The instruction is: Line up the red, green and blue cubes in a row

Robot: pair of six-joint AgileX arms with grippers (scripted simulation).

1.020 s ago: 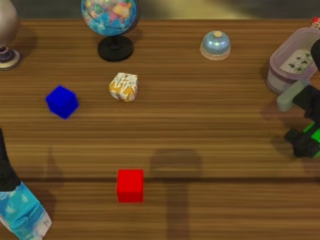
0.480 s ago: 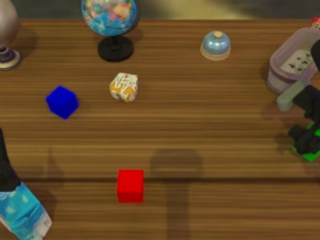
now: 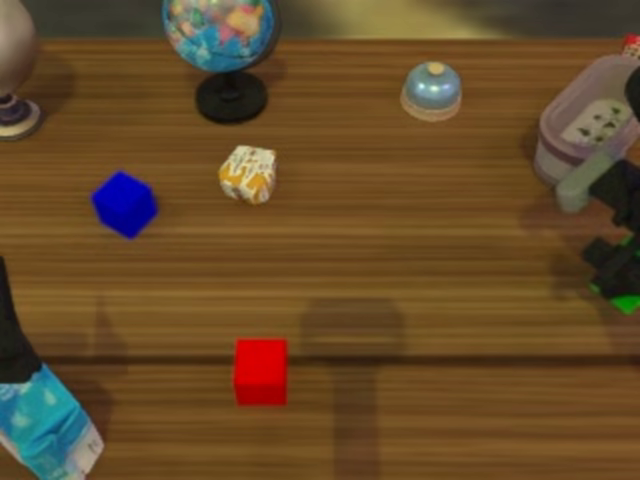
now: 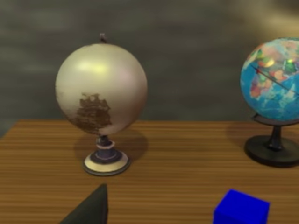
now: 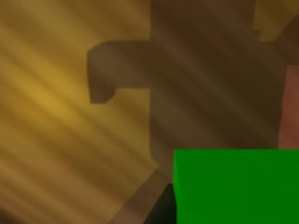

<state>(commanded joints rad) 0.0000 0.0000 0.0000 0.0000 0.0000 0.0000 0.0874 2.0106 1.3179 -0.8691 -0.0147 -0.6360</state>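
The red cube [image 3: 261,371] lies near the front of the table, left of centre. Towards the back left, the blue cube [image 3: 125,203] rests on the wood; the left wrist view catches it too, blue cube [image 4: 241,208]. At the table's right edge only a sliver of the green cube [image 3: 624,301] shows under my right gripper [image 3: 618,280], which hangs directly over it. The green cube [image 5: 236,186] looms large and close in the right wrist view. My left gripper [image 3: 10,335] is parked at the left edge, open, one of its fingers [image 4: 91,210] showing.
A white cube with orange pattern [image 3: 248,173] sits behind the red one. Along the back stand a coloured globe [image 3: 220,40], a pale globe [image 4: 101,91] and a bell [image 3: 432,90]. A lidded box [image 3: 585,125] is at the right, a blue-white pack [image 3: 45,430] front left.
My right gripper has shifted right and towards the back, and the green cube with it. Nothing else has moved.
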